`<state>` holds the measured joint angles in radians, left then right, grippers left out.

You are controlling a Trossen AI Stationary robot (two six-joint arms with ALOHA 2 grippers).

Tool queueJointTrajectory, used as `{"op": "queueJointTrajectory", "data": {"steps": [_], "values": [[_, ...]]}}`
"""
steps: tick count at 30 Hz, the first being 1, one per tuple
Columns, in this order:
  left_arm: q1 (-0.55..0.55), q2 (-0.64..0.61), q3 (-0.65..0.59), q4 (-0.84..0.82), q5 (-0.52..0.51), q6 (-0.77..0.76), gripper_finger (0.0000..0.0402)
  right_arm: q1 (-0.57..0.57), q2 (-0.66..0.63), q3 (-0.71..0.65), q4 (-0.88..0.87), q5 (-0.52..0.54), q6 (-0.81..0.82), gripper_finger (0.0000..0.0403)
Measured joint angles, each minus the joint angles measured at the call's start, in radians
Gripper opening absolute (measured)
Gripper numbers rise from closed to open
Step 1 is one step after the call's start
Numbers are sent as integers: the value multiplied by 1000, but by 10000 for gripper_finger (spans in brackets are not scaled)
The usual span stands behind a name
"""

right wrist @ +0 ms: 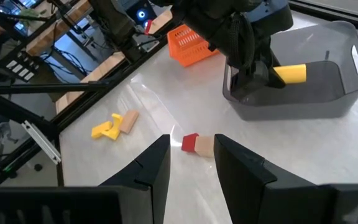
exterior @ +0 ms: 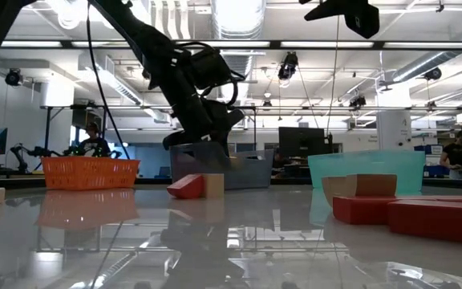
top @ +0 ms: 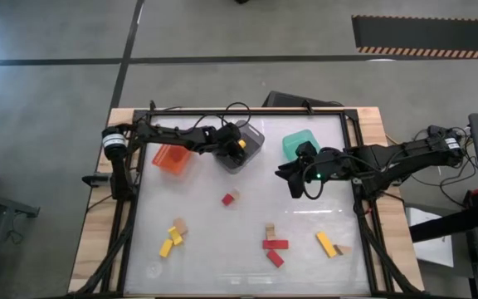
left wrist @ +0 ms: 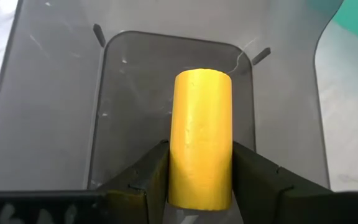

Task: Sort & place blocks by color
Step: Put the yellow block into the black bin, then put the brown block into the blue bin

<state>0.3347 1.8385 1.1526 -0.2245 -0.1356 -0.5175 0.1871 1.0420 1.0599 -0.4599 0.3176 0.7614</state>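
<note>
My left gripper (left wrist: 201, 180) is shut on a yellow round block (left wrist: 202, 124) and reaches down into the grey bin (top: 256, 137) at the table's far middle. The same block (right wrist: 291, 73) sticks out of the fingers in the right wrist view. My right gripper (right wrist: 191, 155) hangs open and high near the green bin (top: 299, 143), with nothing between its fingers. A red and a tan block (top: 230, 198) lie side by side on the table's middle. Yellow and tan blocks (top: 173, 237) lie near left, red ones (top: 274, 249) and a yellow bar (top: 328, 244) near right. My left gripper pinches the yellow block's curved sides near one end (left wrist: 197, 186) between its two fingers. The fingers slant down from the table's left and lie along the block, whose free end (left wrist: 202, 81) points ahead of them. The block hangs inside the bin's walls; whether it touches the floor cannot be told.
An orange bin (top: 171, 158) stands left of the grey one. A green bin sits right of it, close under the right arm (top: 372, 158). The table's dark frame (top: 351, 166) runs along the edges. Cables loop at the far side.
</note>
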Motion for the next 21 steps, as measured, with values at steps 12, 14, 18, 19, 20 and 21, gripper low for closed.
{"op": "queueJointTrajectory", "data": {"steps": [12, 14, 18, 19, 20, 21], "values": [[0, -1, 0, 7, 17, -1, 138, 0, 0, 0, -2, -2, 10, 114], [0, -1, 0, 7, 21, 0, 138, 0, 0, 0, -2, -2, 10, 114], [0, -1, 0, 7, 22, 0, 147, 0, 0, 0, -2, -3, 22, 114], [0, -1, 0, 8, 23, 0, 152, 0, 0, 0, -2, -3, 25, 114], [0, -1, 0, 8, 23, 0, 159, 0, 0, 0, -2, -3, 26, 114], [0, -2, 0, 8, 23, 0, 166, 0, 0, 0, -2, -3, 26, 114]]}}
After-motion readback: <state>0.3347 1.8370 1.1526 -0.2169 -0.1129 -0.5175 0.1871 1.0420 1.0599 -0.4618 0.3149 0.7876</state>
